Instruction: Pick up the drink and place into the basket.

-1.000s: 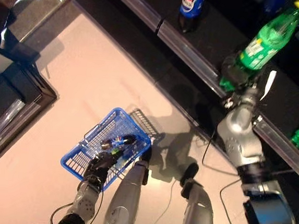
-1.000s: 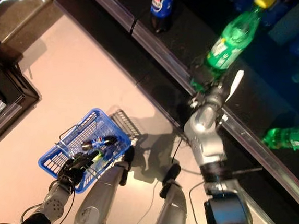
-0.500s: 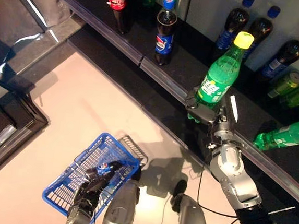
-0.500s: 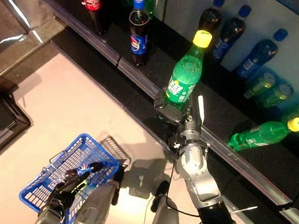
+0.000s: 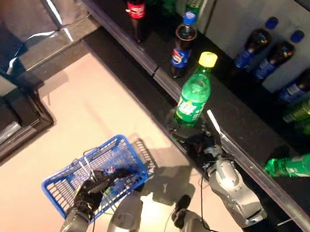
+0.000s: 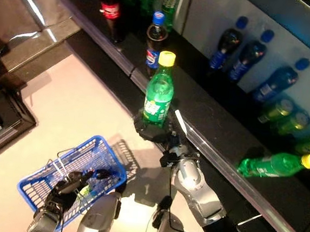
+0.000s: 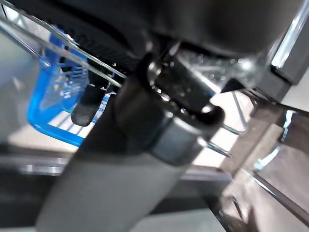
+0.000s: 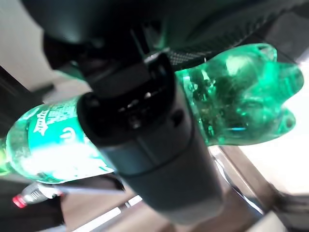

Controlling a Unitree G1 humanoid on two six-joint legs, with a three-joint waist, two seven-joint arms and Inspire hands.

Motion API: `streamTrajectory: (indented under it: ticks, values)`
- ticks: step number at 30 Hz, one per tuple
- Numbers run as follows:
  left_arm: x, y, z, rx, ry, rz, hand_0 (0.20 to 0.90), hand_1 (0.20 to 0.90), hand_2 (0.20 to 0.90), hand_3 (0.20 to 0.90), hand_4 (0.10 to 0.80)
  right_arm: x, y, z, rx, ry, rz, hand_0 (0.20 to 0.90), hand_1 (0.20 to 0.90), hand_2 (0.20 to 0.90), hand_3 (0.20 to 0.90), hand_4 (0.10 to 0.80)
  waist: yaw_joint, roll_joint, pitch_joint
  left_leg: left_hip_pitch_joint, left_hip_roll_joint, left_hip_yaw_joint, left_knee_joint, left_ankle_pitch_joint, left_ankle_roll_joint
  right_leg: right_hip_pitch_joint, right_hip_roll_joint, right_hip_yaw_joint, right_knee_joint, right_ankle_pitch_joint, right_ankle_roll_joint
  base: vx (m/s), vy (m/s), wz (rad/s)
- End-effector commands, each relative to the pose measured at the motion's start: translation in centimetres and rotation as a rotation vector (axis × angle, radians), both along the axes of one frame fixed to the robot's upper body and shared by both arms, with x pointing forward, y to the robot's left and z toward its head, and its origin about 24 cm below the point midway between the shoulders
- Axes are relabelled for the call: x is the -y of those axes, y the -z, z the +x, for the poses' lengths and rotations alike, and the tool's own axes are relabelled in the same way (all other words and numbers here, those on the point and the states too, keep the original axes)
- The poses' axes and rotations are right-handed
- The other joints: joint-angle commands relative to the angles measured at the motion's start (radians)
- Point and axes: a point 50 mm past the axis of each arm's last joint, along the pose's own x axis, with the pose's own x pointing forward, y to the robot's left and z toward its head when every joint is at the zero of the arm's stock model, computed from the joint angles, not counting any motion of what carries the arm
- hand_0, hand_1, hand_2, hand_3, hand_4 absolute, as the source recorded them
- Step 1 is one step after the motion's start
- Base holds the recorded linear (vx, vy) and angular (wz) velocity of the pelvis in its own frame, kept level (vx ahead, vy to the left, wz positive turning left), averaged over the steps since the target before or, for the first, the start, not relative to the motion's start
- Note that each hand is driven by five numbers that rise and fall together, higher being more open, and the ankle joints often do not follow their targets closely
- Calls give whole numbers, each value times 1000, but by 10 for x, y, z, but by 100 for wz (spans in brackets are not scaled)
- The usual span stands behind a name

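Pale floor (image 5: 91, 105) ran below a dark shelf (image 5: 226, 106) that crossed the eye views diagonally, with a metal rail (image 5: 258, 176) along its front edge. We saw our right hand (image 5: 196, 143) curled around the base of a green bottle (image 5: 192, 96) with a yellow cap (image 5: 208, 59). It stood upright, right at the shelf's front edge. Our right wrist view confirmed the hold: the green bottle's lumpy base (image 8: 241, 96) and label (image 8: 53, 140) showed on either side of the thumb (image 8: 145, 145), which lay across the bottle.

Our left hand (image 5: 90, 190) was low on the left, clamped on the wire handle (image 5: 88, 164) of a blue basket (image 5: 68, 181). The basket hung above the floor, well apart from the green bottle. We made out a dark bottle (image 5: 118, 173) lying inside it. Our left wrist view showed the blue mesh (image 7: 53, 92) and wire bars past the hand.

On the shelf we also saw a cola bottle with a blue cap (image 5: 182, 48) just behind the green one, and a red-labelled cola bottle (image 5: 136, 10) further left. Three dark bottles with blue caps (image 5: 277, 51) stood against the back panel. To the right, another green bottle (image 6: 273, 165) lay on its side, near several green cans (image 6: 285, 114).
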Motion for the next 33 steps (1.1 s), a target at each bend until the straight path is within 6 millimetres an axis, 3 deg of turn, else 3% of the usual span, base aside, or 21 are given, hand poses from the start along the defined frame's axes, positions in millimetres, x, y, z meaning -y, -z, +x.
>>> streamTrajectory:
  ticks: [1,8,14,28,33]
  values:
    - [55,-95,42,593,278,-159,300,300,300,200,100,-31,-58,-13,266,-142,155,300,300,300,200,100,-4,23,-244,1,-29,-53,47,-38,-6,78,32,-29,-8,-44,-41,-19,-31,21]
    - [71,-133,44,724,422,-215,300,300,300,200,100,-42,-44,-8,196,-90,165,300,300,300,200,100,42,33,-230,-13,-46,-110,49,-28,-7,86,24,-75,-10,-39,-40,-25,-30,21]
    - [81,-154,41,795,517,-282,300,300,300,200,100,-52,-35,-4,155,-54,152,300,300,300,200,100,69,41,-220,-16,-59,-149,40,-20,-8,91,17,-97,-20,-28,-35,-16,-8,8]
    - [109,-177,32,889,801,-420,300,300,300,200,100,-72,-15,8,69,-34,84,300,300,300,200,100,104,42,-241,-10,-78,-193,28,-19,-3,107,10,-118,-46,-13,-27,3,-6,9]
    - [121,-189,24,965,912,-512,300,300,300,200,100,-81,11,8,-43,-32,49,300,300,300,200,100,112,46,-250,-5,-82,-200,16,-19,-1,111,7,-121,-58,-9,-24,4,12,1]
